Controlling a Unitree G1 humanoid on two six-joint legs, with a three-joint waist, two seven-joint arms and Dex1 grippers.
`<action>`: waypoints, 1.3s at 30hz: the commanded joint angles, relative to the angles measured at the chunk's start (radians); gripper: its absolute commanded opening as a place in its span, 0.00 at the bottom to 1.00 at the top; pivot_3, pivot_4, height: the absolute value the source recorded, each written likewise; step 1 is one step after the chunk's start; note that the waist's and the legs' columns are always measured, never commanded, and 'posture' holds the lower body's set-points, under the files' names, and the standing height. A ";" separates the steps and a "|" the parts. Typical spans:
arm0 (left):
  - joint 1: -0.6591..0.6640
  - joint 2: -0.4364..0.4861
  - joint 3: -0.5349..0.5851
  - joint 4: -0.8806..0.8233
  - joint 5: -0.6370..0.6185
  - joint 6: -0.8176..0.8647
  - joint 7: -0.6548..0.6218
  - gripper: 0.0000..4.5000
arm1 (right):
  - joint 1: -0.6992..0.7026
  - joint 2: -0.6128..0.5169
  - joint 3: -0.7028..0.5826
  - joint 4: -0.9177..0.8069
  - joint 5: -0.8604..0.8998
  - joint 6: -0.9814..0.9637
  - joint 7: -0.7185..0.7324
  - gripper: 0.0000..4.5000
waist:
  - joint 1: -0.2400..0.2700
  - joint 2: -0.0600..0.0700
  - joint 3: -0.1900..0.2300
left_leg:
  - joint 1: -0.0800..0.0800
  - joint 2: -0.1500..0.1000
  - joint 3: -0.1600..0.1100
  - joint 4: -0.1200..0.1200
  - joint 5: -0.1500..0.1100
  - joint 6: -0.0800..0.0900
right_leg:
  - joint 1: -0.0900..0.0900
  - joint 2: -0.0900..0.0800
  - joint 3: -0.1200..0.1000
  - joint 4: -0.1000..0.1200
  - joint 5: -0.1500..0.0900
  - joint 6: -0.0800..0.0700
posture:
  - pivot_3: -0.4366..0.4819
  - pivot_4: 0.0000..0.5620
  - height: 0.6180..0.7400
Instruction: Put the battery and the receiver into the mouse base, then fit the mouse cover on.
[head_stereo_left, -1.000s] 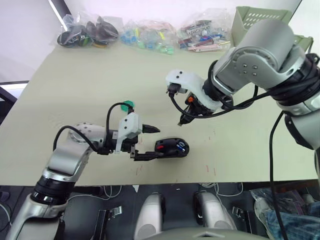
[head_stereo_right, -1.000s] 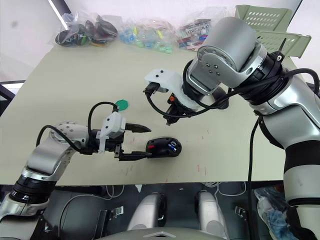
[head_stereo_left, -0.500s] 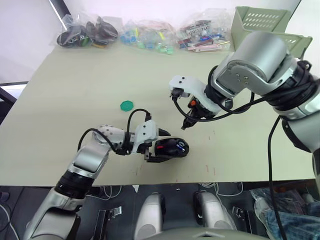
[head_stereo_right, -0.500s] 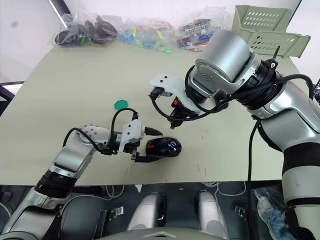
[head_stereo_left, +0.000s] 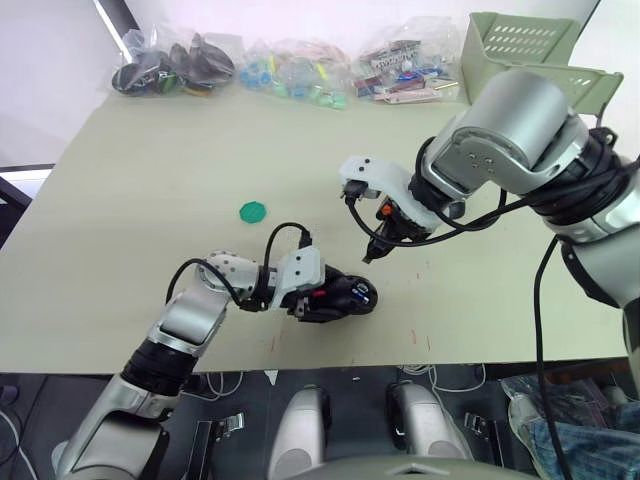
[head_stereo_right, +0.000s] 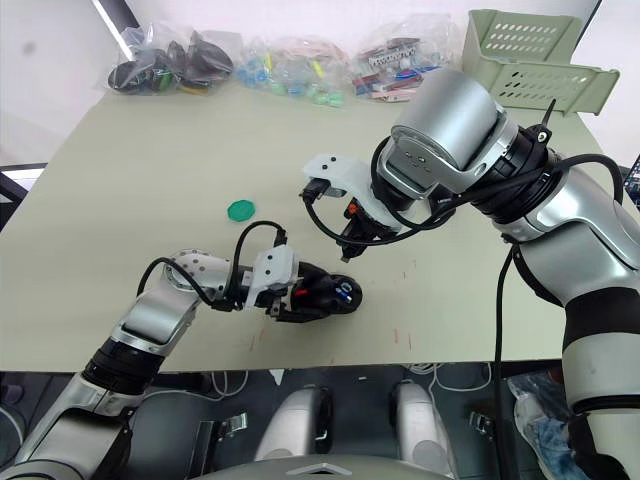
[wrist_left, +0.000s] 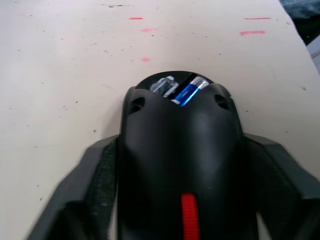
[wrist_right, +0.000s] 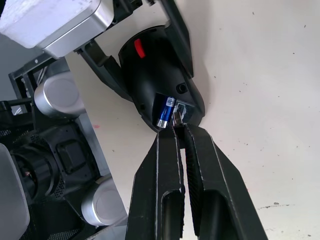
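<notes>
Our left gripper (head_stereo_left: 312, 300) has closed in from the side since a second ago, and its fingers now straddle the mouse base (head_stereo_left: 340, 297), bracing it. The battery (wrist_left: 189, 91) already sits inside the base. Just above it, our right gripper (wrist_right: 178, 131) hangs pinched on the receiver (wrist_right: 177, 118), ready for insertion.
</notes>
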 joint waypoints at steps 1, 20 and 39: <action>-0.003 0.001 0.000 -0.014 -0.003 -0.014 -0.003 0.72 | 0.028 -0.002 -0.017 -0.010 -0.009 0.005 -0.006 0.00 | 0.000 0.000 0.000 | 0.000 0.000 0.000 0.000 0.000 0.000 | 0.000 0.000 0.000 0.000 0.000 0.000 | 0.48 0.27 1.00; -0.021 -0.020 -0.002 0.018 0.004 -0.024 -0.001 0.72 | 0.118 0.068 0.002 0.031 -0.044 0.005 -0.054 0.00 | 0.002 0.000 0.000 | 0.000 0.000 0.000 0.001 0.000 0.000 | 0.000 0.000 0.000 0.001 0.000 0.000 | 0.48 0.27 1.00; -0.022 -0.024 0.002 0.036 0.011 -0.039 -0.006 0.72 | 0.164 0.109 -0.012 0.055 -0.062 0.005 -0.094 0.00 | 0.002 0.000 0.000 | 0.001 0.000 -0.001 0.002 0.000 0.000 | 0.001 0.000 0.000 0.001 0.000 0.000 | 0.48 0.27 1.00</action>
